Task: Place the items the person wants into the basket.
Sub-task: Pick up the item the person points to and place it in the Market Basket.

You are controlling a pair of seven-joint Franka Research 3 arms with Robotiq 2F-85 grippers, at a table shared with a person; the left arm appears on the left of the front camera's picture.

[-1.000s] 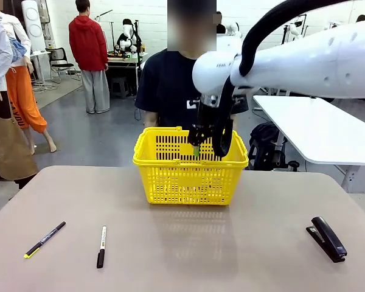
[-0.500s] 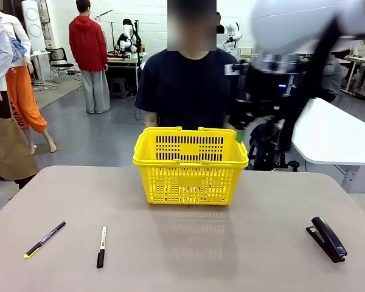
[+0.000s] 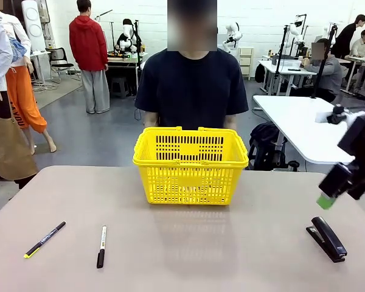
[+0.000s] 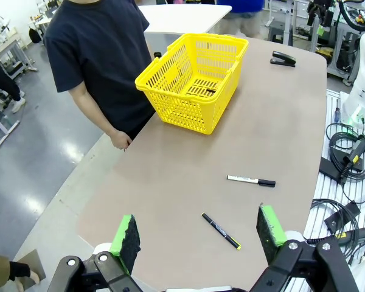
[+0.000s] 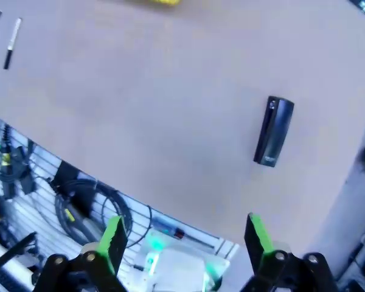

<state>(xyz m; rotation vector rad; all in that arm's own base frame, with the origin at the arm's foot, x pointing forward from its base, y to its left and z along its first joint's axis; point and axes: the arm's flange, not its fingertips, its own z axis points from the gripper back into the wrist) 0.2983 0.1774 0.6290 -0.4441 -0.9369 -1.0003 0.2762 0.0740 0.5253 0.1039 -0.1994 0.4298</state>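
Front view: a yellow plastic shopping basket (image 3: 190,164) with slotted lattice sides stands upright at the centre of the frame, on the far part of the beige table (image 3: 188,255), directly in front of the person in a dark navy T-shirt (image 3: 191,91). A black stapler (image 3: 326,238) lies flat on the table at the lower right, well apart from the basket. A black-and-yellow marker pen (image 3: 44,239) and a white-and-black marker pen (image 3: 101,246) lie near each other at the lower left.

Right wrist view: the right claw (image 5: 184,238) is released, its green pads spread wide with nothing between them. The stapler lies above it, right of centre in the frame. In the front view this claw hangs at the right edge, just above the stapler and clear of it.

Left wrist view: the left claw (image 4: 198,231) is likewise released and empty at the bottom of the frame, above the table's near edge. The two pens lie just above its pads, the basket sits at upper centre, and the stapler at upper right.
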